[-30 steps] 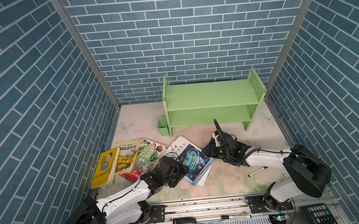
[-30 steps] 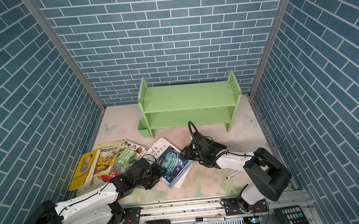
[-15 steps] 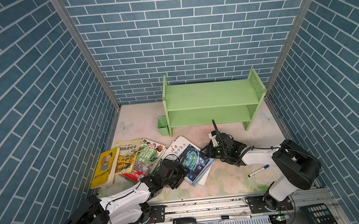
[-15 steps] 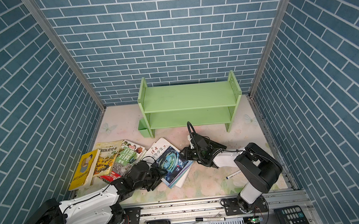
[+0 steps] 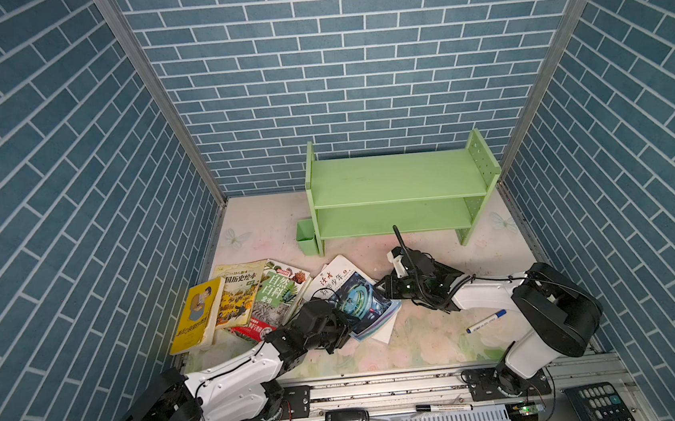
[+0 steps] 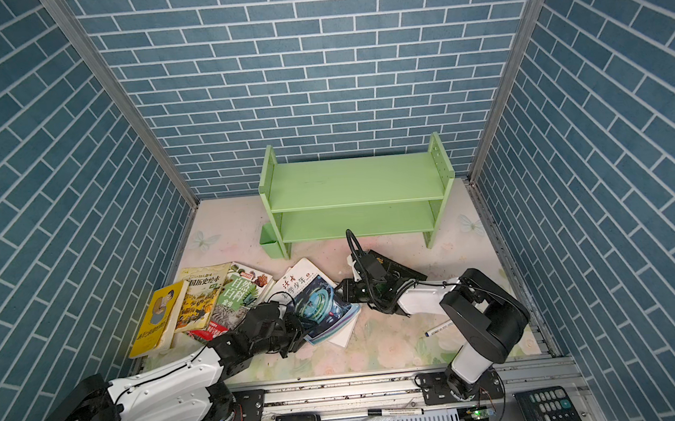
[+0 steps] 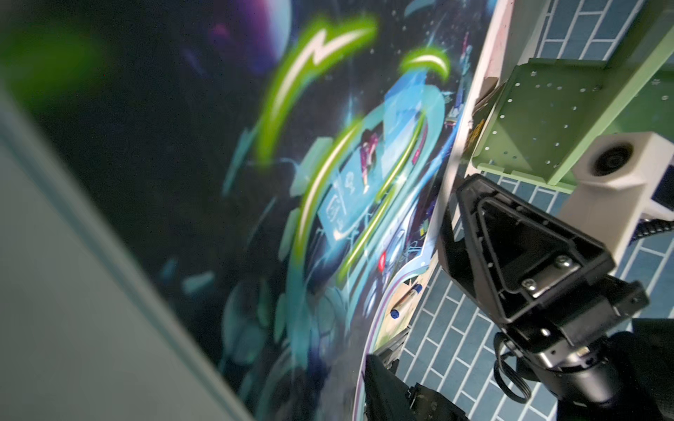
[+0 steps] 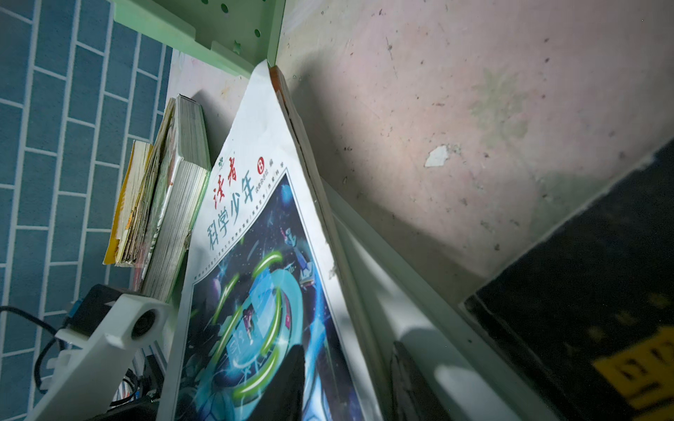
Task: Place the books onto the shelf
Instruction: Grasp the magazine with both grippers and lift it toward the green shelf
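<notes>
Stretching low; right pincer (image 5: 391,292) clamped on sci-fi book (image 5: 358,301); left pincer (image 5: 342,330): cannot tell.

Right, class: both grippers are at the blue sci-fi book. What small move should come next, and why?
Probably close the left gripper on the book and open the right, so that the left can lift it alone. The left gripper sits at the near edge of the sci-fi book, the right gripper at its right edge; it lies on a white book, and the shelf holds nothing. Whether either grip is firm cannot be told, so raise it only slightly after that.
</notes>
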Robot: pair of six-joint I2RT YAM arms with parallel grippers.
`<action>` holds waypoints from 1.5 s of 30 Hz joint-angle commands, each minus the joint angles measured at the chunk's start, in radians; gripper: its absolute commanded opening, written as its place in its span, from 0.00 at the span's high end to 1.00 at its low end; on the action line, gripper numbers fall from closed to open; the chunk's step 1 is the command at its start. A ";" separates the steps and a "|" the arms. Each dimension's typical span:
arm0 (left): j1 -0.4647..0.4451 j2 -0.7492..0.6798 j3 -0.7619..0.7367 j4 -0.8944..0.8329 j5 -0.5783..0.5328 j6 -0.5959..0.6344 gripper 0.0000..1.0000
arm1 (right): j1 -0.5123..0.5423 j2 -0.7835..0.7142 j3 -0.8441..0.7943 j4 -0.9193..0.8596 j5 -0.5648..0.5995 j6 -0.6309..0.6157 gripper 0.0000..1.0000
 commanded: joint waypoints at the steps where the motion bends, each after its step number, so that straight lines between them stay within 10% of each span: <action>1: -0.003 -0.019 0.003 0.113 -0.002 -0.001 0.76 | 0.024 0.013 0.023 -0.009 -0.046 -0.006 0.61; 12: -0.002 -0.176 0.200 -0.285 -0.031 0.253 0.94 | 0.009 -0.167 0.083 -0.176 0.058 -0.033 0.45; 33: -0.003 0.051 1.232 -0.671 0.228 1.014 1.00 | -0.154 -0.866 0.176 -0.392 0.247 -0.071 0.06; 45: 0.017 0.318 1.340 -0.283 -0.184 0.896 1.00 | -0.156 -0.799 0.079 0.099 0.153 0.089 0.03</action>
